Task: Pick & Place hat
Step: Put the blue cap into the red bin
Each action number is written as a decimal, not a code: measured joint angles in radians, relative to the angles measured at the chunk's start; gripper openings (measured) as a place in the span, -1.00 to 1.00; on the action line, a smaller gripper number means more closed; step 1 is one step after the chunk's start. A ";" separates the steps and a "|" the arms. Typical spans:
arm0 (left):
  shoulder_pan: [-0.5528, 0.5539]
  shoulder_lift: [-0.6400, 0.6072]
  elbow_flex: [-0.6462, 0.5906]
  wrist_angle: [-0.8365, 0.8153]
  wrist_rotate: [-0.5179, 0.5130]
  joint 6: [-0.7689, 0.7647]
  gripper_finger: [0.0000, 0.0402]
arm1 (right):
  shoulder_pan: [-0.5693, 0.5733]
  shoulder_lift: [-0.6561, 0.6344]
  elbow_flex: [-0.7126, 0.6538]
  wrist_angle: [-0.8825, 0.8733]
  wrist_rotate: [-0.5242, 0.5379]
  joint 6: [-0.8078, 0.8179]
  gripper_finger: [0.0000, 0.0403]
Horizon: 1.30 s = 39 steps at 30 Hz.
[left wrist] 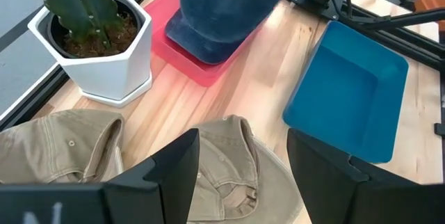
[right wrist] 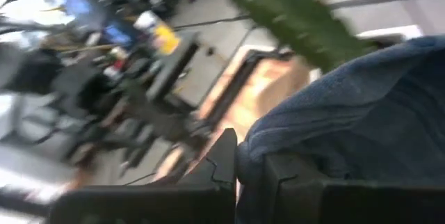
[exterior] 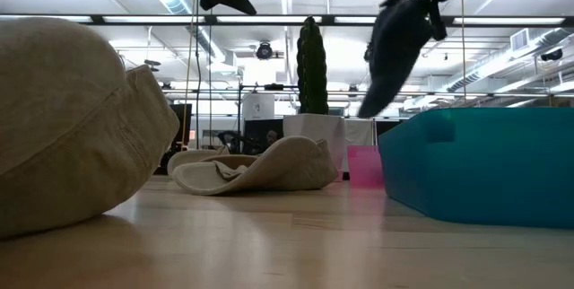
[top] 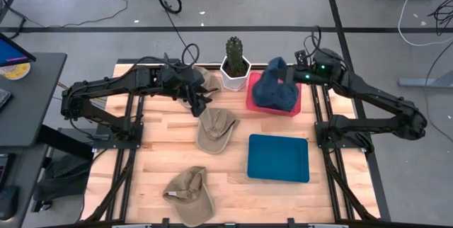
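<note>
A dark blue hat [top: 274,90] hangs from my right gripper [top: 291,76] above the pink tray [top: 294,107], which lies at the table's far side. In the low view the blue hat [exterior: 399,51] dangles clear of the pink tray [exterior: 363,165]. My left gripper [left wrist: 243,175] is open and hovers over a tan hat [left wrist: 229,168] lying flat mid-table. A second tan hat [left wrist: 62,154] lies beside it near the cactus pot. A third tan hat [top: 190,194] rests at the near edge. My right gripper is shut on the blue hat's upper edge [right wrist: 278,137], coming from the table's right. The fabric [right wrist: 348,113] bunches beside the fingers; one layer or several, I cannot tell. The hat hangs slack below the gripper, lifted clear of the pink tray.
A cactus in a white hexagonal pot [top: 236,69] stands at the far edge, left of the pink tray. A teal tray [top: 278,157] lies right of centre toward the near side. Bare wood shows between the tan hats and along the near right.
</note>
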 joint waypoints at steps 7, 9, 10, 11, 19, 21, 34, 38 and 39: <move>0.000 0.000 0.000 0.001 0.000 -0.003 0.11 | -0.053 0.050 0.000 -0.006 0.046 -0.043 -0.91; -0.001 0.000 0.000 0.001 0.000 -0.020 0.11 | -0.064 0.072 0.000 -0.015 0.047 -0.045 -0.91; -0.001 0.000 0.000 0.001 0.000 -0.020 0.11 | -0.067 0.083 0.000 -0.021 0.047 -0.046 -0.91; -0.001 0.000 0.000 0.001 0.000 -0.020 0.11 | -0.071 0.095 0.000 -0.029 0.048 -0.053 -0.91; -0.005 0.000 0.000 0.001 -0.009 -0.041 0.11 | -0.097 0.162 0.000 -0.060 0.076 -0.096 -0.91; -0.009 0.000 0.000 0.002 -0.025 -0.041 0.11 | -0.098 0.173 0.000 -0.051 0.076 -0.109 -0.91; -0.029 0.000 0.000 0.033 -0.045 -0.035 0.11 | -0.097 0.240 0.000 -0.024 0.040 -0.114 -0.91; -0.029 0.000 0.000 0.033 -0.045 -0.036 0.11 | -0.098 0.258 0.000 -0.039 0.041 -0.134 -0.91; -0.029 0.000 0.000 0.032 -0.045 -0.036 0.11 | -0.098 0.260 0.000 -0.045 0.041 -0.141 -0.91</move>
